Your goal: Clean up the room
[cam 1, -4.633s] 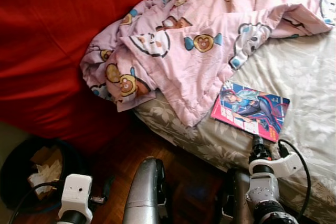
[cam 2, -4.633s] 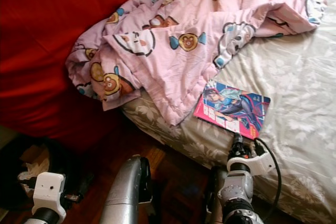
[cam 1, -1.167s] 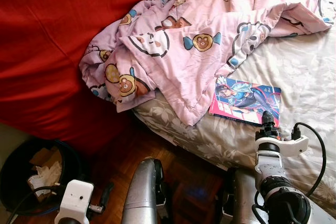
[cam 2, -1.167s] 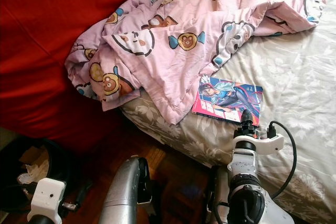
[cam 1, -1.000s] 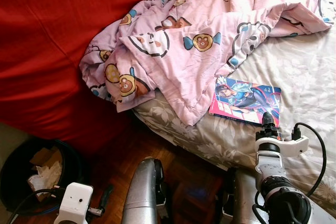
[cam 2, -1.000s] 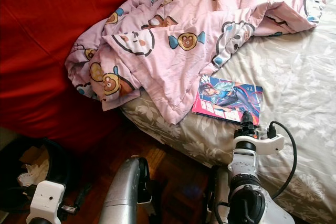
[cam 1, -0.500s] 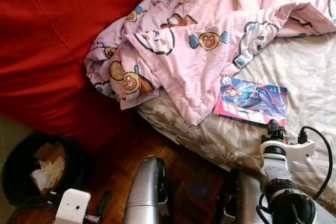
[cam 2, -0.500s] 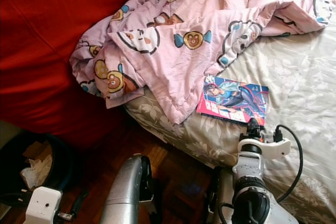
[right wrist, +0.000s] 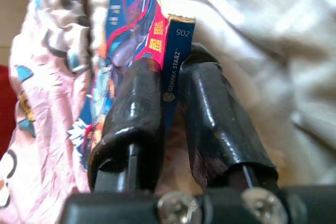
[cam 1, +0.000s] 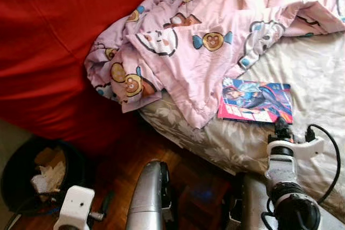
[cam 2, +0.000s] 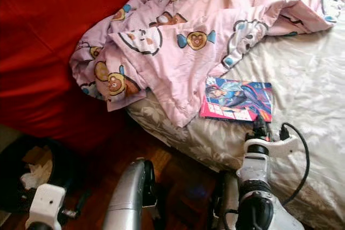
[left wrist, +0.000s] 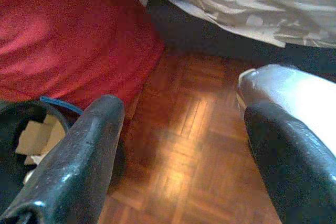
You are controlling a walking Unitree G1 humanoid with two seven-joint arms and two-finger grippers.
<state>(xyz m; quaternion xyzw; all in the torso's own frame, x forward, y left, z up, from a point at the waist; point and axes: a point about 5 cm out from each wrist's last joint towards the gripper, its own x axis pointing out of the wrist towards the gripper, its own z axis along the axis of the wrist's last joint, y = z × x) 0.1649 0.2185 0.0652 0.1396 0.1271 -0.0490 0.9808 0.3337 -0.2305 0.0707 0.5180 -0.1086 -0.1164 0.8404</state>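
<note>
Your left end effector (left wrist: 173,145) hangs low over the wooden floor (left wrist: 178,150), its fingers (left wrist: 79,156) spread wide and holding nothing, beside a dark waste bin (cam 1: 32,171) whose paper contents are hard to make out. The pink cartoon blanket (cam 1: 183,52) spills off the bed (cam 2: 302,84) against a red cover (cam 1: 48,41). Your right end effector (right wrist: 170,108) reaches forward onto the bed, fingers pinched on the near edge of the comic book (cam 1: 256,100), which lies on the floral sheet; the blanket touches the book's left side.
</note>
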